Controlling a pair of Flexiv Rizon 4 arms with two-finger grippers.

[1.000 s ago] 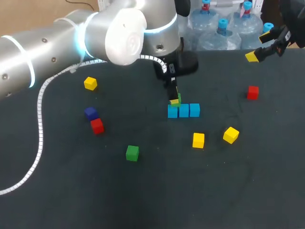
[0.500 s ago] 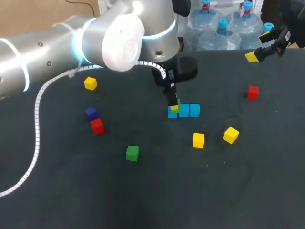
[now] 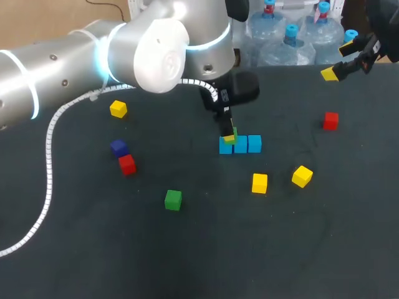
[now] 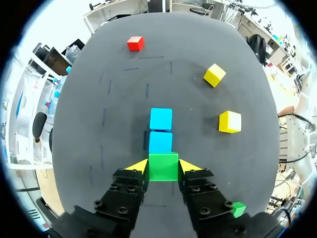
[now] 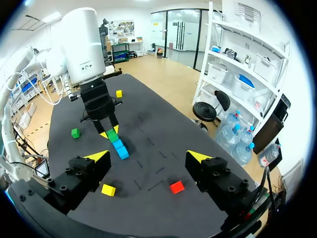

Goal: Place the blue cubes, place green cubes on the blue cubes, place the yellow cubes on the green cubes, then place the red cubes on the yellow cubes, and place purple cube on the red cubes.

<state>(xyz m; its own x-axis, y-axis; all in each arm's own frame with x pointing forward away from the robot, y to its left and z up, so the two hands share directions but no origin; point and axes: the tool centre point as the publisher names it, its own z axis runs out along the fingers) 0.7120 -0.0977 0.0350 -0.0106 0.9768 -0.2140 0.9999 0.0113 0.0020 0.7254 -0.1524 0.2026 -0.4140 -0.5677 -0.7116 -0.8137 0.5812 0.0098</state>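
Observation:
Three light blue cubes (image 3: 240, 144) lie in a row at mid-table. My left gripper (image 3: 230, 137) is shut on a green cube (image 3: 231, 137) directly over the row's left end cube; I cannot tell whether they touch. In the left wrist view the green cube (image 4: 163, 166) sits between the yellow fingertips (image 4: 137, 166), hiding that end cube, and two blue cubes (image 4: 161, 142) show ahead of it. My right gripper (image 3: 340, 60) hangs open and holds nothing at the table's far right; its own view looks out between its fingers (image 5: 148, 157) at the left arm (image 5: 90, 64) and the green cube (image 5: 112, 133).
Loose cubes lie around the row: yellow ones (image 3: 259, 183) (image 3: 302, 176) in front, a red one (image 3: 331, 120) at the right, a green one (image 3: 173, 200) front left. At the left lie a red cube (image 3: 127, 164), a dark blue-purple one (image 3: 119, 147) and a yellow one (image 3: 118, 109).
My left gripper has shifted a little with the green cube, at the same height over the left end blue cube. The right arm has not moved.

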